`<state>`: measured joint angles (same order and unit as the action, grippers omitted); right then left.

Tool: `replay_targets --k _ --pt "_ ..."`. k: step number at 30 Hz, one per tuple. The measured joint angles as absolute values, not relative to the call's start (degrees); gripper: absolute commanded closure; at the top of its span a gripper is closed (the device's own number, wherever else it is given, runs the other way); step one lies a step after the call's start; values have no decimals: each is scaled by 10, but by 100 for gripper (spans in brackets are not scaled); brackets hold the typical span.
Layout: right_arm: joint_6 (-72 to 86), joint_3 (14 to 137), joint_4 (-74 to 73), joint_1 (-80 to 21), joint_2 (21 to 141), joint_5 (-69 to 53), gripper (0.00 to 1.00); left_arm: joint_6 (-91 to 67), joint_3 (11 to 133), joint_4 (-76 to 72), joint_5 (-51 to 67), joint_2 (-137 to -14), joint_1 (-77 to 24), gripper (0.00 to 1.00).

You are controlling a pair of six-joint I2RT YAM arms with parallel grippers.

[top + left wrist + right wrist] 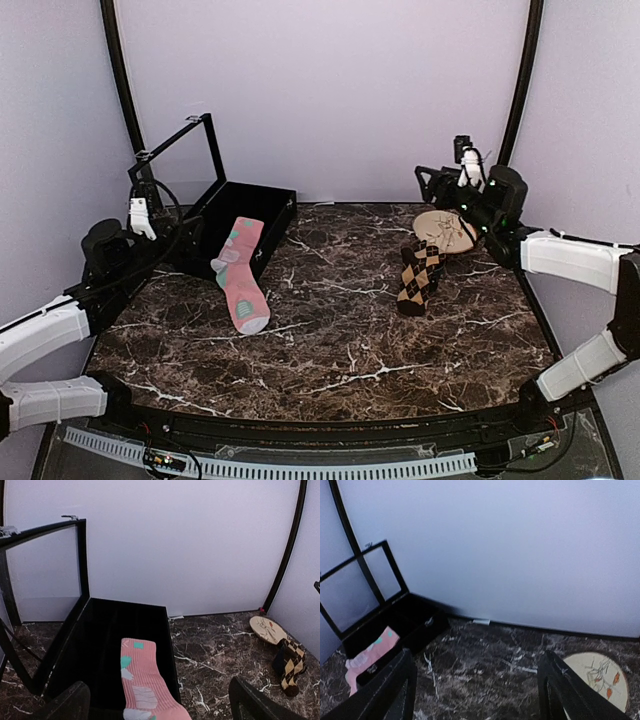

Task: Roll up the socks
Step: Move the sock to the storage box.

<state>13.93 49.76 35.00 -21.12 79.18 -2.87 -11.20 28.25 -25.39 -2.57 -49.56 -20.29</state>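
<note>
Marble table [330,340], top view: black box [270,205], lid up; pink sock [243,275] draped over box rim; argyle sock [420,275] well right of box, touching plate [440,225]. L wrist: left gripper [160,705] spread, empty, facing box. R wrist: right gripper [477,690] spread, empty, right of box.

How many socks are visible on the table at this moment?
2. The pink sock lies on the left, its cuff over the edge of the black box. The argyle sock lies on the right, beside the round plate. I see no others.
</note>
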Motion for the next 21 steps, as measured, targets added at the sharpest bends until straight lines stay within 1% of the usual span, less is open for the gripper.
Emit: replay_targets --k 3,7,13,17,21 --pt "124 528 293 -273 821 18 25 -97 305 -231 -69 -551 -250 2" --pt "114 553 220 -342 860 65 25 -99 312 -208 -108 -587 -276 4" --pt "111 609 149 -434 926 99 25 -134 312 -169 -155 -589 -284 5" --pt "127 681 119 -484 1009 102 25 -180 312 -132 -179 -589 -284 5" --pt "152 728 98 -526 1067 94 25 -220 309 -103 -194 -580 -285 5"
